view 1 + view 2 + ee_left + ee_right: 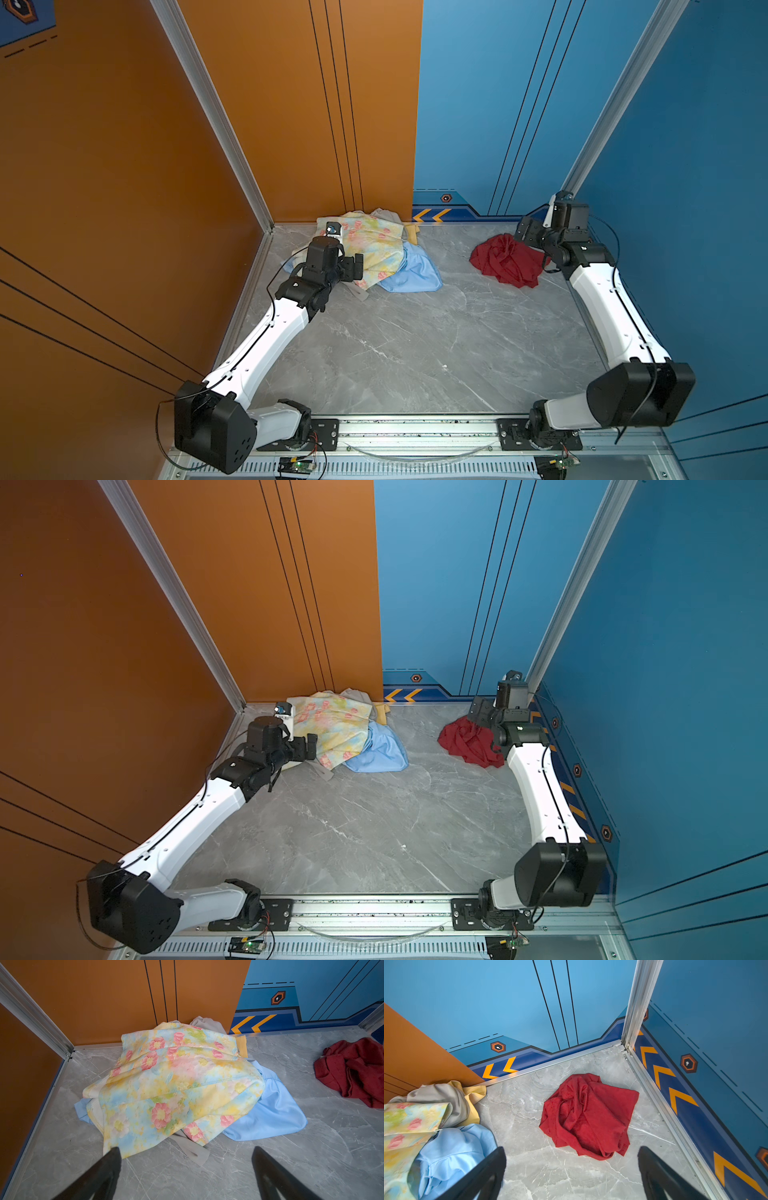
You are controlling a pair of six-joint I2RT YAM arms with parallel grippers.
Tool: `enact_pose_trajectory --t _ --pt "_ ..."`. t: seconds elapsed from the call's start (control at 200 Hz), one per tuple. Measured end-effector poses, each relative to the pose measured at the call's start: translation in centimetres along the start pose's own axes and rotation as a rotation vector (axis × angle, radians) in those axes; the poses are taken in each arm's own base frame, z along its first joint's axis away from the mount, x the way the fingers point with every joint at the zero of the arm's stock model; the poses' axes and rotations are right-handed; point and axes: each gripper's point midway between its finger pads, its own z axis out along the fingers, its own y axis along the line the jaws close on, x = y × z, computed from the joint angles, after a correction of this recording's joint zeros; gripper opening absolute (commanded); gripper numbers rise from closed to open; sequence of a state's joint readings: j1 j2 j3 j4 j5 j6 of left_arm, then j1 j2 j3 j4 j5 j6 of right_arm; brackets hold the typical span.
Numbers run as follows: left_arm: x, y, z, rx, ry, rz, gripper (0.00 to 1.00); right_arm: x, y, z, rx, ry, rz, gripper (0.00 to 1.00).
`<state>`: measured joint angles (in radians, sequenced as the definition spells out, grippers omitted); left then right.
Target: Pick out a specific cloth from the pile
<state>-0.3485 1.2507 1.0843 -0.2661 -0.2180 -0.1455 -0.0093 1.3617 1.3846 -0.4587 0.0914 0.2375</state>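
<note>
With left gripper (187,1149) and right gripper (572,1147) gaping empty, the right arm (598,299) overlaps the cloth (505,259).

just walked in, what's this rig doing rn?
Two arms are hovering near some cloths. The dark red cloth lies crumpled on its own at the far right of the table, apart from the pile of floral, light blue and grey-beige fabric at the far left. The right end effector is open beside the red cloth, holding nothing. The left end effector is open too, facing the pile without gripping it. The pick looks done.
</note>
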Motion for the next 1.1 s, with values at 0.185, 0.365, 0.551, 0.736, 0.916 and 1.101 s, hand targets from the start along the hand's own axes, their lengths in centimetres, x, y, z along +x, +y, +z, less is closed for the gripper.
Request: enact_pose_trajectory --t 0.185,0.365,0.551,0.736,0.916,1.101 --pt "-0.6 0.3 -1.1 -0.007 -0.067 -0.013 0.98 1.4 -1.2 -4.0 -0.01 -0.099 -0.017 1.0" --pt "0.4 1.6 -1.2 -0.038 -0.116 -0.032 0.98 5.5 -2.2 -4.1 -0.013 -0.122 -0.014 1.0" --pt "4.1 4.8 0.0 -0.124 -0.111 -0.042 0.98 10.3 -3.2 -2.4 -0.003 -0.107 -0.037 1.0" --pt "7.6 8.7 1.7 -0.235 -0.07 -0.072 0.98 14.7 -4.4 -0.5 0.018 -0.098 -0.07 1.0" --pt "9.4 10.3 3.4 -0.286 -0.032 -0.078 0.98 16.4 -4.7 0.9 0.027 -0.112 -0.079 1.0" --pt "10.4 12.1 4.4 -0.33 -0.026 -0.087 0.98 17.3 -4.8 2.5 0.025 -0.121 -0.085 1.0"
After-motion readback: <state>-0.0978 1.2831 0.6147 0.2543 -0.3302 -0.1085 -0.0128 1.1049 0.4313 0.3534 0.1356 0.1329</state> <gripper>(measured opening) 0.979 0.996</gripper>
